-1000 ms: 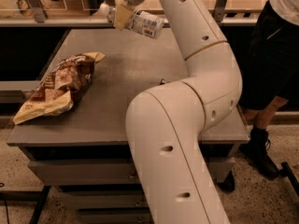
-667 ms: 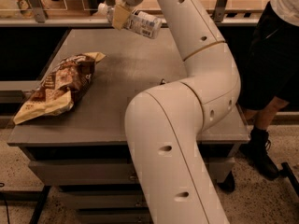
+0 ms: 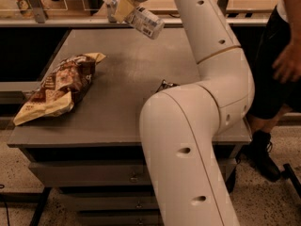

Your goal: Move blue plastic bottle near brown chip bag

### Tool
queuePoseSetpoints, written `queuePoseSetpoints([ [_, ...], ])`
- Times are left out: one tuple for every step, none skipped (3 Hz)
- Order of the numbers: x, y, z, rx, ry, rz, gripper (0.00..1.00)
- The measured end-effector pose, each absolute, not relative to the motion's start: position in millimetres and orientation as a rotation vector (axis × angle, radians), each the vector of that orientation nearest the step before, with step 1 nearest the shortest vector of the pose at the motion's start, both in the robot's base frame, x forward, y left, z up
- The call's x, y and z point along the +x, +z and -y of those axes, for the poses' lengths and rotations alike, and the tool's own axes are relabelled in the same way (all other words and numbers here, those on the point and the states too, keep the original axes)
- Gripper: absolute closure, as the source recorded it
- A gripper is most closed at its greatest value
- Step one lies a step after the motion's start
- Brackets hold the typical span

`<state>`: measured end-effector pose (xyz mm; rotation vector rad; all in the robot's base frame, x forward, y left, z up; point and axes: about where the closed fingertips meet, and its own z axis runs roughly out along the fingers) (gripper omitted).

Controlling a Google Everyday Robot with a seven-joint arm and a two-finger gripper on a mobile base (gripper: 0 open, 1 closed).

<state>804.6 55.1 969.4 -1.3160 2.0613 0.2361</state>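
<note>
One camera view: the hand (image 3: 123, 7) hangs high above the far edge of the desk (image 3: 131, 65), clamped around the blue plastic bottle (image 3: 148, 23), which tilts in mid-air. The brown chip bag (image 3: 61, 84) lies near-left. Best to carry the bottle leftward, lower it gently and release just beside the bag.

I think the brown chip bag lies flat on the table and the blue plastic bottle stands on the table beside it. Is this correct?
Not quite. In the camera view the gripper holds the blue plastic bottle tilted in the air above the far side of the table, apart from the brown chip bag, which does lie flat.
</note>
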Motion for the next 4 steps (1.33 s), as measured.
queuePoseSetpoints([
  [791, 994, -56, -1.222, 0.309, -2.081, 1.00],
  [791, 993, -56, -1.222, 0.310, -2.081, 1.00],
  [783, 989, -65, -1.266, 0.309, -2.082, 1.00],
  [765, 983, -71, -1.291, 0.283, -2.128, 1.00],
])
